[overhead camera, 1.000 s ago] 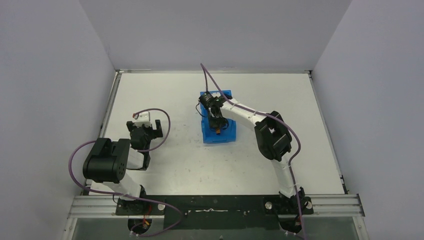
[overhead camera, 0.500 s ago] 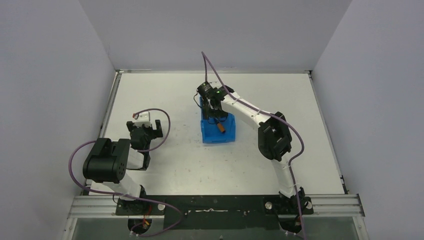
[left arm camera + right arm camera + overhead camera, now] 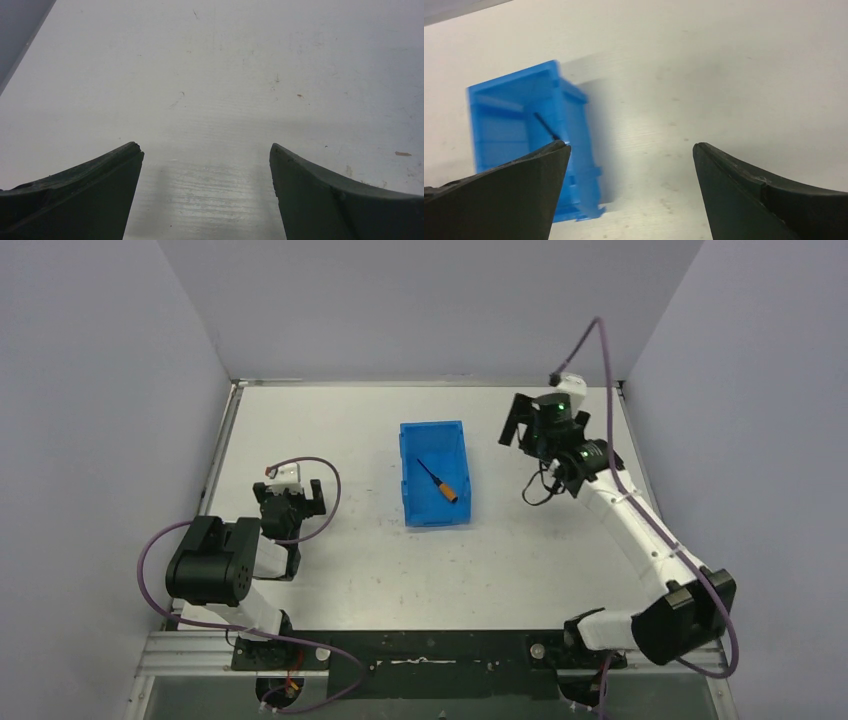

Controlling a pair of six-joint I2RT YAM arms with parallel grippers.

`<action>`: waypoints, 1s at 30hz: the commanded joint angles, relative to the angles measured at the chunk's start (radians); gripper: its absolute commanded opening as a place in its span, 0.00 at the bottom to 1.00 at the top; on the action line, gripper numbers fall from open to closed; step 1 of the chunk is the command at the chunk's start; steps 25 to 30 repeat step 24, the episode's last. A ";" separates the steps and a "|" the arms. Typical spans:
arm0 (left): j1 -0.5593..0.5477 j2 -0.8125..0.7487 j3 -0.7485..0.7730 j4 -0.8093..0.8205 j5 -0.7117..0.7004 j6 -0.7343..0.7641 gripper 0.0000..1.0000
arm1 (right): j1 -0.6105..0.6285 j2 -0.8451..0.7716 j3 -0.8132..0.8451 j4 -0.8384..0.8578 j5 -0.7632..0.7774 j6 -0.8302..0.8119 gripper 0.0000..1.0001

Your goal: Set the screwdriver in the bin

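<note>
The screwdriver (image 3: 441,482), orange handle and thin black shaft, lies loose and slantwise on the floor of the blue bin (image 3: 405,476) at mid-table. In the right wrist view only its black shaft (image 3: 544,123) shows inside the bin (image 3: 575,125), at the left behind my left finger. My right gripper (image 3: 522,430) hangs open and empty over bare table to the right of the bin, well apart from it (image 3: 630,146). My left gripper (image 3: 289,492) rests open at the left of the table with nothing between its fingers (image 3: 206,150).
White table (image 3: 350,570) enclosed by grey walls on the left, back and right. A metal rail (image 3: 430,648) with both arm bases runs along the near edge. The right arm stretches along the right side; a purple cable loops above its wrist.
My right gripper opened over the bin, dropped the screwdriver inside, then swung away to the right and back. The left arm has not moved.
</note>
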 commanded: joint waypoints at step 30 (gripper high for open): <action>0.002 -0.003 0.017 0.057 0.002 -0.004 0.97 | -0.287 -0.609 -1.132 1.006 -0.057 -0.235 1.00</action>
